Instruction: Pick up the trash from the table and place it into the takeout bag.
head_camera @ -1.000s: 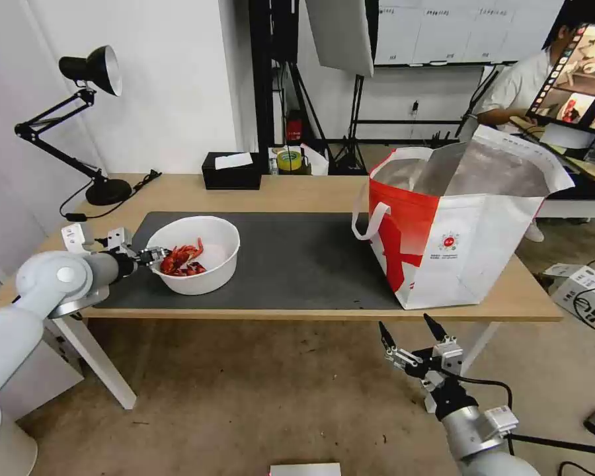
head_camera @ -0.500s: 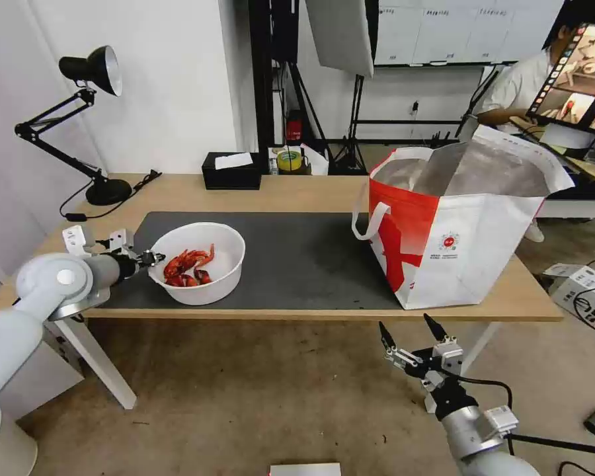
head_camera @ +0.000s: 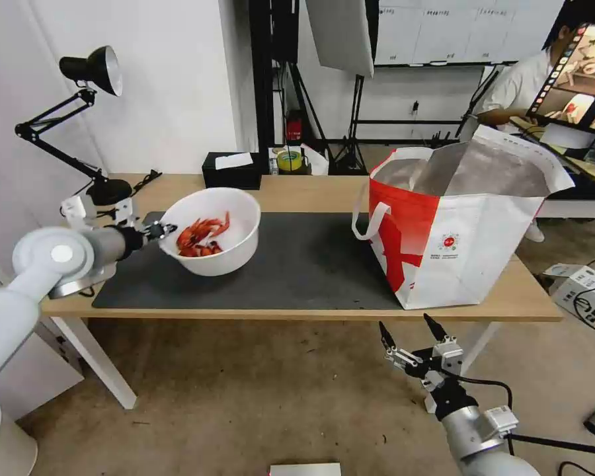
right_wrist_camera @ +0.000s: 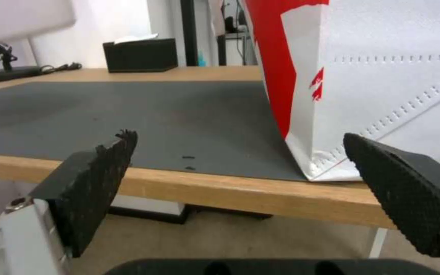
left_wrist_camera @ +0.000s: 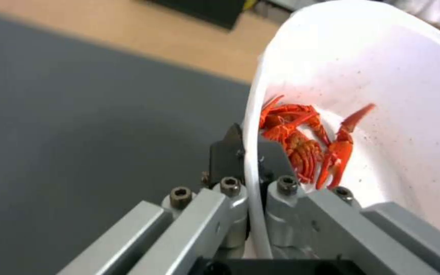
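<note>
Above the table's grey mat (head_camera: 297,264), left gripper (head_camera: 160,231) pinches the bowl (head_camera: 241,225) rim: light, stiff, shells loose; right gripper (head_camera: 411,338) open, empty

The scene is evenly and brightly lit from overhead, soft shadows are cast under the table (head_camera: 297,192), glare is seen on the foil lining of the takeout bag (head_camera: 469,225), and edges are bent by wide-angle distortion in the head view.
</note>
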Available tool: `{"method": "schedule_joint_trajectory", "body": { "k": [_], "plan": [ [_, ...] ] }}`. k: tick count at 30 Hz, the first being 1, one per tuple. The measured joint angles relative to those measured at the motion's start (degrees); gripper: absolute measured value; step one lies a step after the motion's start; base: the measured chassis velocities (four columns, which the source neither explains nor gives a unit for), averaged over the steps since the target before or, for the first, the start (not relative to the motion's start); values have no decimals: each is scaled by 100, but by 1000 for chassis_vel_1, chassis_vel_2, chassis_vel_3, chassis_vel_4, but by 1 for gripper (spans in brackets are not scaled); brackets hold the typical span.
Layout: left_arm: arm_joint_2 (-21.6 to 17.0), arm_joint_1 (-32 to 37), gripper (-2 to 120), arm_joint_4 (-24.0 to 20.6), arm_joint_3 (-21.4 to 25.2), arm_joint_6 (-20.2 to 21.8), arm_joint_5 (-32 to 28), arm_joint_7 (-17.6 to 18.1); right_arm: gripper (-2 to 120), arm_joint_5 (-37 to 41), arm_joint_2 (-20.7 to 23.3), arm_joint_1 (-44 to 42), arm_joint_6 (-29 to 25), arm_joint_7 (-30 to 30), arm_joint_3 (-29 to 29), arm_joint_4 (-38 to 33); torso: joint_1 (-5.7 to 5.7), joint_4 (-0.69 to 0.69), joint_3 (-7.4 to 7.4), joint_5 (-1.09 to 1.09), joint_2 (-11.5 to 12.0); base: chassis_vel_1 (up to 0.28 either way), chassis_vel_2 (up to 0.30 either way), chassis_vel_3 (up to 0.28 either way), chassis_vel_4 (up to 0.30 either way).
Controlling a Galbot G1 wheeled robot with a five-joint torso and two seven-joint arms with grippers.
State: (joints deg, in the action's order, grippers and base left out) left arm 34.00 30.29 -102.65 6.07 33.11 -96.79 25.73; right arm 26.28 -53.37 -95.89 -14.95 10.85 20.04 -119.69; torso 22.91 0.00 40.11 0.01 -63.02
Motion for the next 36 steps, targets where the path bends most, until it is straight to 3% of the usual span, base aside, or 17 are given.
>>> {"method": "schedule_joint_trajectory", "body": {
  "k": [14,22,25,34,36],
  "plan": [
    [871,-2014,0,60,-1460,-496,-141,-6,100,0,0,0,0,0,0,0,1,-1,0,0,0,0,0,0,0],
    [1546,-3136,0,514,-2197,-893,-247,-10,100,0,0,0,0,-1,0,0,1,0,0,2,0,0,0,0,0],
    [2022,-3573,0,867,-2408,-957,-279,-10,100,-1,0,0,0,-1,0,-1,1,-1,0,1,0,0,0,0,0],
    [3022,-3775,0,1314,-2695,-1166,-79,20,100,0,0,0,0,-1,0,-1,1,-1,0,1,0,0,0,0,0],
    [3047,-3774,0,1327,-2699,-1179,-68,20,100,0,0,0,0,0,0,0,1,-1,0,1,0,0,0,0,0]
  ]
}}
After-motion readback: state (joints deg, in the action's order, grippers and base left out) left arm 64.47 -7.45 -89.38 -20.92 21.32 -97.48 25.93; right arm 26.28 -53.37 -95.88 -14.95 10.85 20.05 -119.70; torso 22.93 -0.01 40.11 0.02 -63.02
